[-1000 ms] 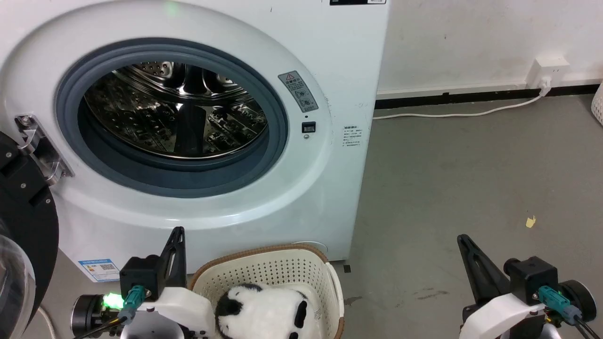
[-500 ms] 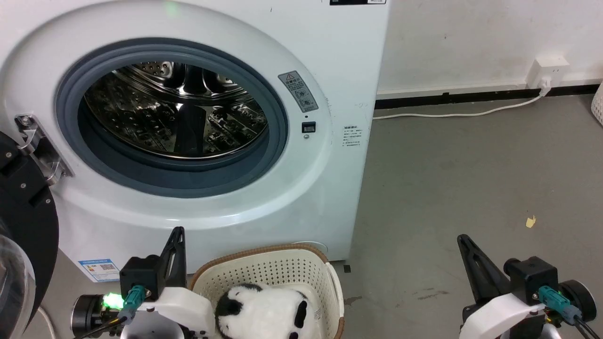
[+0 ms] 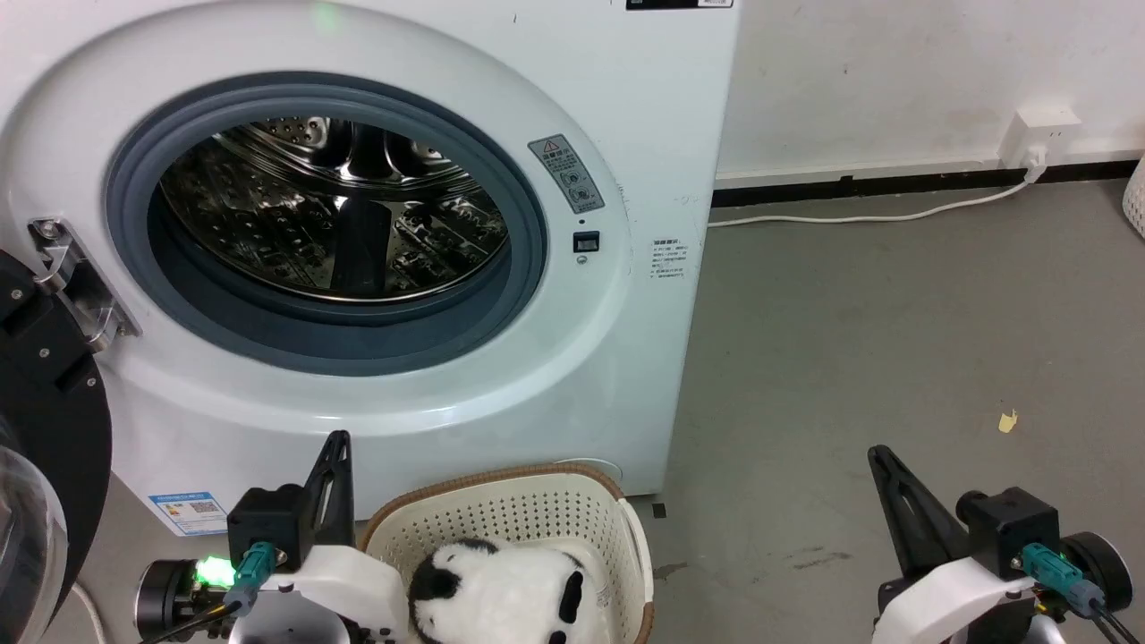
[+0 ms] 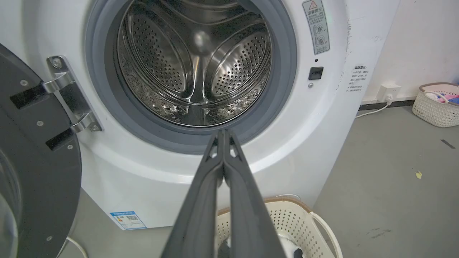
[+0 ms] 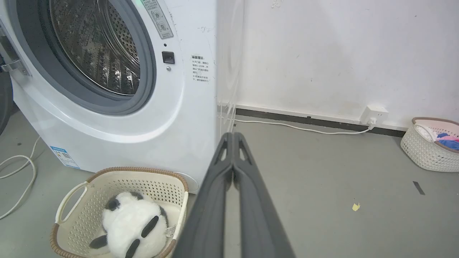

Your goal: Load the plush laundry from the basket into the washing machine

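Pickup step, judging by the layout, with nothing lifted yet. At six o'clock in the head view: the plush laundry [image 3: 501,595], lying inside the basket [image 3: 510,519], just in front of the washing machine [image 3: 617,376]. At eleven o'clock: the open drum [image 3: 335,210], with the door [image 3: 45,447] swung out at nine. At seven o'clock, just beside the basket rim: the left gripper [image 3: 338,443], fingers pressed together, holding nothing. At five o'clock, well apart from the basket, above the floor [image 3: 850,340]: the right gripper [image 3: 879,454], likewise pressed together and empty.

Next, probably: spread the left fingers, swing toward six, dip into the basket and pinch deep into the fluffy body, not the small tag [image 5: 171,231]. Then lift clear of the rim and carry toward eleven, through the grey gasket [image 3: 528,241]. Likely to squash and sag, so push well in.
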